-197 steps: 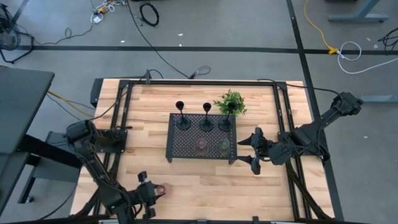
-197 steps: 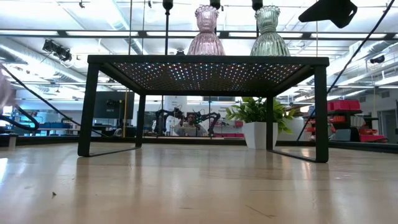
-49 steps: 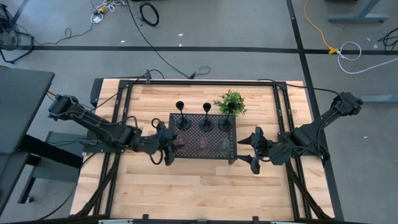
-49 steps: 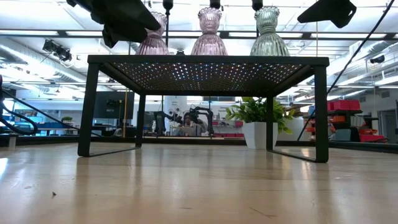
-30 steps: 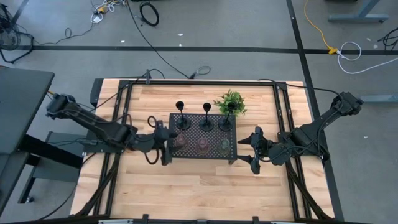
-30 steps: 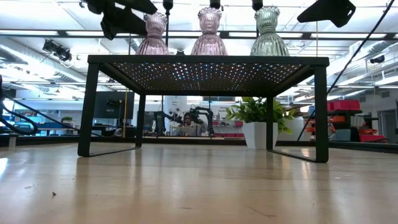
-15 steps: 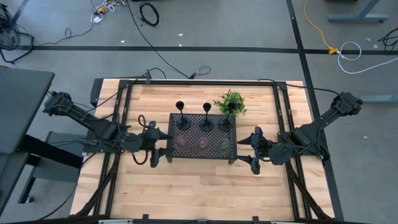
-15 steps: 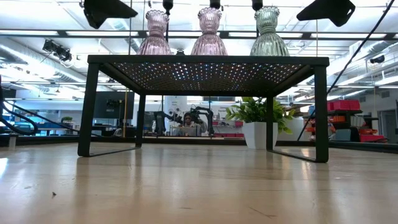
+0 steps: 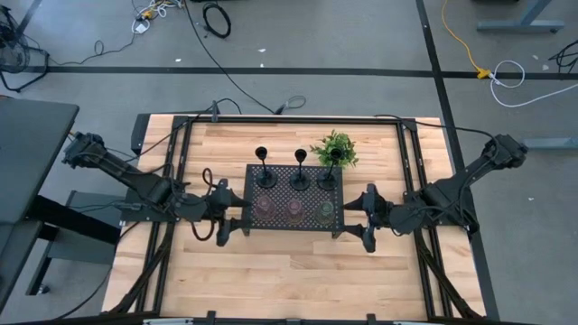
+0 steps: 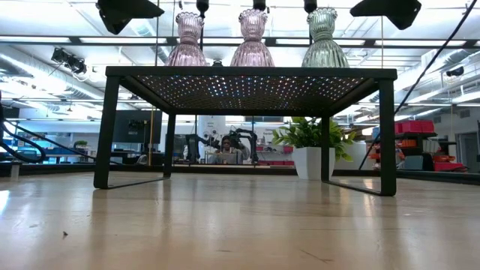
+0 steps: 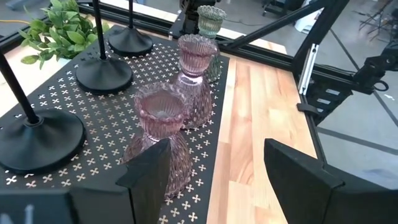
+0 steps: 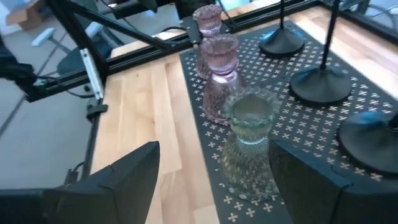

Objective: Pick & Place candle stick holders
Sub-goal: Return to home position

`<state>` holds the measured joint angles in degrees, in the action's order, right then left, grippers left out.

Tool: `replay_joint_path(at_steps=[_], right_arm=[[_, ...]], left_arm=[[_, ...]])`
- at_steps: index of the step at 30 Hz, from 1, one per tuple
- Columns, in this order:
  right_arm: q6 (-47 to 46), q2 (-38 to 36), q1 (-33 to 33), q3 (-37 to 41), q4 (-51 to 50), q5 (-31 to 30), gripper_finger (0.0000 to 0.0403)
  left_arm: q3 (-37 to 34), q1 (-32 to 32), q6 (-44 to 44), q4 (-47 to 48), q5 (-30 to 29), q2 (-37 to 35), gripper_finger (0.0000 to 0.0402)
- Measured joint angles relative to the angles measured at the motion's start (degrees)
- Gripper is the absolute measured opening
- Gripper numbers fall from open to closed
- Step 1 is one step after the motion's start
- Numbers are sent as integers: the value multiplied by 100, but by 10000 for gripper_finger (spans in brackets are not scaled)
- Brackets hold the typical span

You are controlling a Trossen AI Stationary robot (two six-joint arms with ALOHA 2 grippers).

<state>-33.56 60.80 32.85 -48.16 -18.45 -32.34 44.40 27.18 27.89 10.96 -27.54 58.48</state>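
A black perforated tray [image 9: 250,224] stands mid-table. On it, three slim black stemmed candle stick holders [image 9: 300,177] stand by their round bases in the far row. Three squat ones stand in the near row: two pinkish [image 9: 263,210] [image 9: 292,212] and one olive-green [image 9: 323,212]. My left gripper [image 9: 233,215] hovers open just off the tray's left end, level with the left pinkish holder [image 11: 160,134] and touching nothing. My right gripper [image 9: 363,218] hovers open off the tray's right end, facing the green holder [image 12: 249,143].
A small leafy green plant [image 9: 334,147] sits at the tray's far right corner, behind the right stemmed holder. The tray stands raised on legs [image 10: 105,127]. Bare wooden tabletop [image 9: 289,271] stretches along the near side, with black frame rails along the table's edges.
My left gripper has set the left pinkish holder on the tray's left end and let go of it; the holder stays upright on the tray. My right gripper has edged a little toward the tray's right end.
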Motion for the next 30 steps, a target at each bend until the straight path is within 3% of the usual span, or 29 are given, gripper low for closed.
replay_joint_path(at_steps=[4,8,12,16,23,30], right_arm=[[0,-175,-130,3,23,451,297],[-2,-836,-349,7,27,1025,297],[-2,-1498,-407,9,110,1066,297],[-2,-2030,-405,209,540,1094,297],[-2,-3317,-637,1827,3127,1074,297],[0,-4511,-1148,2771,3393,1078,297]], left_arm=[[0,-11,-1,0,19,0,259],[0,-55,-1,-4,56,-4,259],[-118,-152,1,3,60,-213,259],[-574,-146,3,-18,201,-1157,259],[-2048,-445,2,-669,190,-3198,259],[-2609,-934,3,155,190,-4959,259]])
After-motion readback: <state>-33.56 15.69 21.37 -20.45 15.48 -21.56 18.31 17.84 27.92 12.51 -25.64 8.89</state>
